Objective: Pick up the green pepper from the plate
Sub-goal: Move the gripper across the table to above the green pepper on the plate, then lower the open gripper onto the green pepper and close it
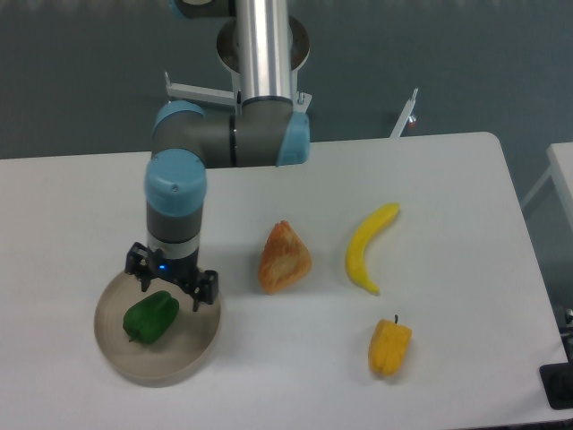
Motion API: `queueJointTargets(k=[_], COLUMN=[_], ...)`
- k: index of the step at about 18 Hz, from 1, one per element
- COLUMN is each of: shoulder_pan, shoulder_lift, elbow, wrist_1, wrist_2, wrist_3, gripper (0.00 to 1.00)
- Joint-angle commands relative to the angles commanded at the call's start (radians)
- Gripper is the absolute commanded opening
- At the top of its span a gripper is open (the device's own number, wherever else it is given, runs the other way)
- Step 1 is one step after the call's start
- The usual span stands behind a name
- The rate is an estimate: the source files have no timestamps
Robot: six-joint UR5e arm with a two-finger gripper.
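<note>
The green pepper [150,316] lies on the round beige-grey plate [183,358] at the front left of the table. My gripper [171,289] hangs straight down over the plate's far side. Its two dark fingers are spread, one to the upper left of the pepper and one to its right. The fingers stand around the pepper's far end. I cannot tell whether they touch it. The pepper rests on the plate.
An orange-red wedge-shaped item [285,258] lies right of the plate. A yellow banana [369,247] lies further right. A yellow-orange pepper [389,348] sits at the front right. The table's right edge is close to a second table.
</note>
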Motion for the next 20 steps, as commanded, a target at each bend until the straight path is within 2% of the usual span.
queueJointTargets(k=[4, 7, 19, 20], shoulder_pan=[-0.002, -0.006, -0.011, -0.009], shoulder_lift=[-0.012, -0.025, -0.052, -0.054], elbow=[-0.003, -0.003, 0.001, 0.005], wrist_1=[0.012, 0.032, 0.046, 0.048], wrist_2=[0.000, 0.002, 0.009, 0.009], wrist_3=[0.097, 0.098, 0.098, 0.098], gripper=[1.00, 1.00, 1.00, 0.95])
